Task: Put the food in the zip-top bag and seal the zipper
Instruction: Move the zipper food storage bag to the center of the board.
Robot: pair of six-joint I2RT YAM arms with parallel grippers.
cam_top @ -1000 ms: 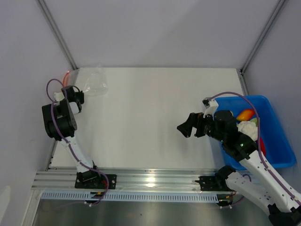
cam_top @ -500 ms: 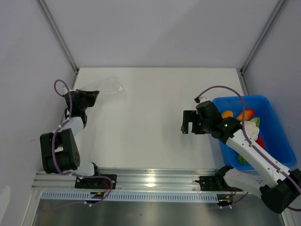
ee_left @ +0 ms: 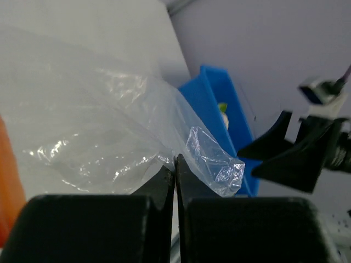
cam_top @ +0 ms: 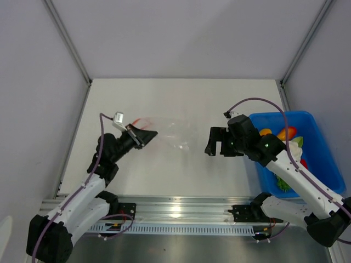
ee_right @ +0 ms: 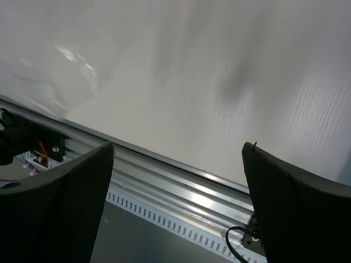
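The clear zip-top bag (cam_top: 173, 133) hangs over the middle of the table, pinched at one edge by my shut left gripper (cam_top: 149, 133). In the left wrist view its fingers (ee_left: 167, 178) are pressed together on the crinkly bag (ee_left: 98, 126). The orange-red zipper (cam_top: 143, 120) shows near that grip, and its strip (ee_left: 8, 170) runs down the left edge of the wrist view. My right gripper (cam_top: 215, 143) stands open and empty just right of the bag; in its wrist view its pads (ee_right: 60, 203) are far apart. The food (cam_top: 286, 134) lies in the blue bin (cam_top: 323, 139).
The blue bin stands at the table's right edge, behind my right arm. A metal rail (cam_top: 175, 208) runs along the near edge and shows below the right gripper (ee_right: 178, 159) as a rail (ee_right: 181, 192). Grey walls close in the back and sides.
My left arm has swung from the far-left back corner to the middle of the table, carrying the bag with it. My right gripper has dipped slightly, staying open.
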